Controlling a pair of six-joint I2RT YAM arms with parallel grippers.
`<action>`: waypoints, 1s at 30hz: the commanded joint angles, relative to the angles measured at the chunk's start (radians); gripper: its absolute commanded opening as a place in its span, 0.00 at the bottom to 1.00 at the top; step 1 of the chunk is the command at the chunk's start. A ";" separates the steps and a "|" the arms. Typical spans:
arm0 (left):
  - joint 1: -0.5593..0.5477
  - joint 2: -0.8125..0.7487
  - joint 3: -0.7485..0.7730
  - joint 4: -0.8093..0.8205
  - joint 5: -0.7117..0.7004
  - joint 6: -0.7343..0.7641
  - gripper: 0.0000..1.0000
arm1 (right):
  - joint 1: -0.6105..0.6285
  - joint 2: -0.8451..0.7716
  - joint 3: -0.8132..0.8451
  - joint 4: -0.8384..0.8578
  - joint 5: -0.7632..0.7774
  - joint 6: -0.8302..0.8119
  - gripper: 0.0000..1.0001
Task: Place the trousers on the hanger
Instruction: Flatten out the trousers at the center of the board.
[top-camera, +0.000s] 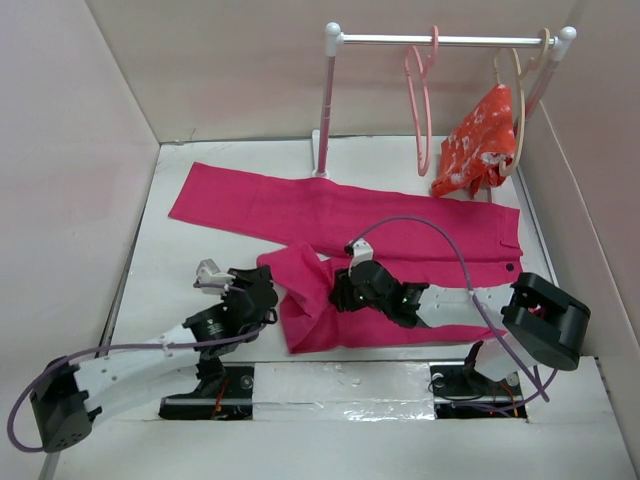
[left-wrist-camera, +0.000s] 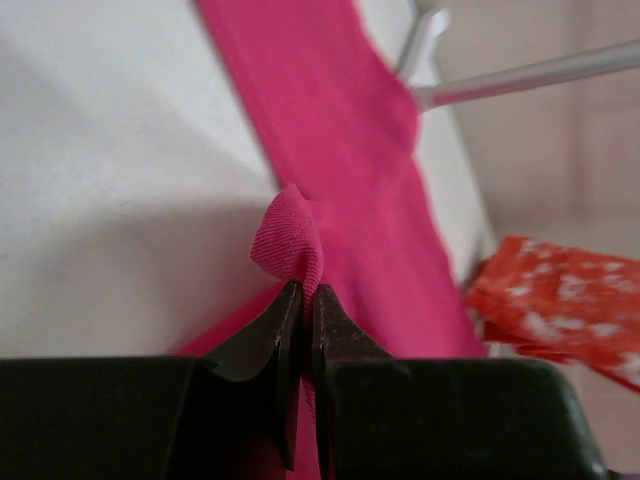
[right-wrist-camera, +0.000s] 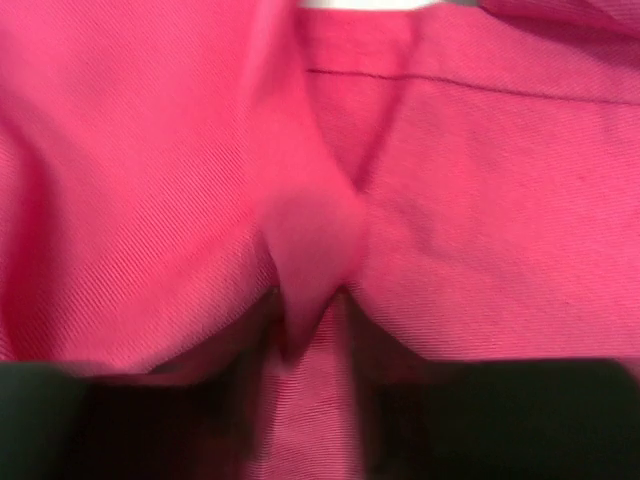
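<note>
The magenta-pink trousers (top-camera: 340, 215) lie on the white table, one leg stretched out to the far left and the near leg bunched toward the front. My left gripper (top-camera: 266, 288) sits at the left edge of that bunched leg. In the left wrist view it (left-wrist-camera: 307, 288) is shut on a small raised fold of the trousers (left-wrist-camera: 340, 150). My right gripper (top-camera: 346, 288) rests on the middle of the trousers. In the right wrist view its jaws (right-wrist-camera: 310, 300) stand a little apart, with a loose ridge of the trousers (right-wrist-camera: 480, 200) lying between them. The salmon-pink hanger (top-camera: 420, 100) hangs on the rail at the back.
A white rack with a metal rail (top-camera: 440, 40) and a post (top-camera: 325, 110) stands at the back. A cream hanger (top-camera: 518, 90) on it carries an orange-red flowered garment (top-camera: 478, 145). Walls close in the left, right and back sides.
</note>
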 joint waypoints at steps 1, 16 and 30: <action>0.005 -0.138 0.123 -0.231 -0.184 0.101 0.00 | 0.021 -0.037 0.104 -0.025 -0.019 -0.039 0.49; -0.015 -0.558 0.535 -0.455 -0.321 0.517 0.00 | -0.392 -0.486 -0.105 -0.226 -0.007 0.085 0.12; -0.004 -0.525 0.844 -0.522 -0.344 0.910 0.00 | -0.800 -0.456 -0.256 -0.127 -0.296 0.171 0.52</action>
